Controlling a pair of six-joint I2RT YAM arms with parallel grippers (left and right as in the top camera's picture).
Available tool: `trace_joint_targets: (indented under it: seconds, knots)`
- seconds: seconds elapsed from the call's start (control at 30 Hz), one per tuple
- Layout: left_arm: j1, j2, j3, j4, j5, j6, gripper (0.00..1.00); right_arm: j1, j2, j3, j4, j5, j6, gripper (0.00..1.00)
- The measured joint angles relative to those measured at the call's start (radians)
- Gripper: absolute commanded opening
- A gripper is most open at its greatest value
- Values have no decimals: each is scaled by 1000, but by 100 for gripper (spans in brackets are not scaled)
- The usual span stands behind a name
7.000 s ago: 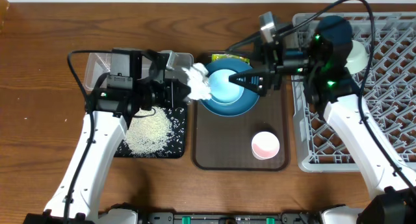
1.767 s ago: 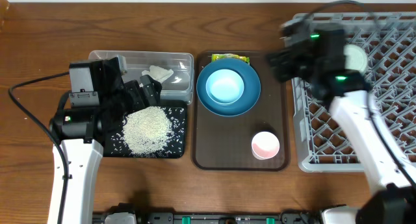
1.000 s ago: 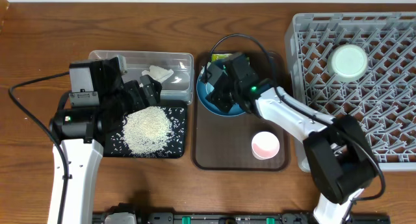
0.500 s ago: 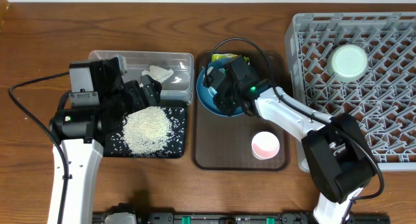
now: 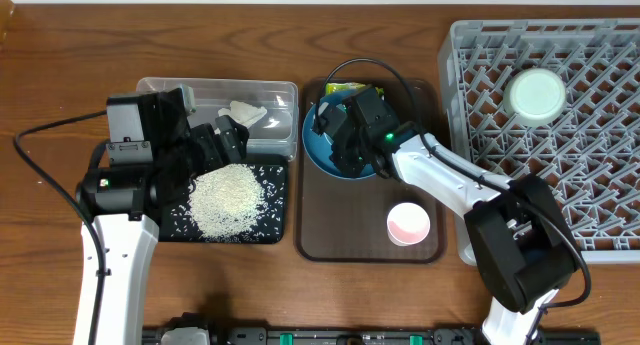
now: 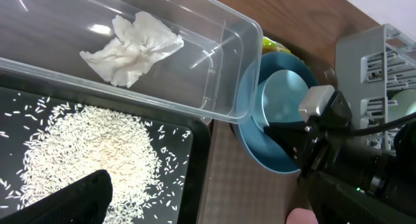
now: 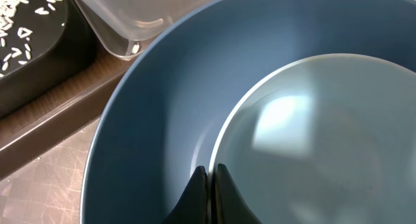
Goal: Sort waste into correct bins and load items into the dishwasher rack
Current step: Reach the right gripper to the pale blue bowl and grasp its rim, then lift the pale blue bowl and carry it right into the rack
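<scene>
Hovering at the left, the left gripper hung over the line where the tub met the black tray, jaws apart and holding nothing. Both bins sat on the table, the tub behind and touching the black tray. Rice lay heaped in the black tray, with loose grains scattered around the heap. The tissue lay crumpled inside the tub, toward its right half.

Just right of the bins sat the brown tray. The wrapper lay at its far edge, partly hidden behind the plate. The plate rested on the tray's far half, its left rim close to the tub's corner. The blue bowl sat inside the plate. The right gripper was down in the plate, jaws nearly together and clamped on the blue bowl's left rim, one finger inside and one outside. The cup stood upright on the near right part of the brown tray, apart from the plate.

The rack filled the right side of the table, beside the brown tray. The mint bowl sat on the rack's pegs in its far half. Could not tell whether it was upright or upside down.
</scene>
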Motion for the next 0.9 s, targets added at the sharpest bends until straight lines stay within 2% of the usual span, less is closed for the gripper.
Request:
trace_joint_targets:
  seconds: [0.3,0.5,0.7,0.9]
  knots:
    - [0,0,0,0,0,0,98,-4,-40,0,2,5,58,1]
    - [0,0,0,0,0,0,98,-60,-254,0,-23,-16,159,1]
    - [0,0,0,0,0,0,98,-238,-456,13,-68,-124,214,1]
    - [0,0,0,0,0,0,98,-467,-478,13,-113,-305,265,1]
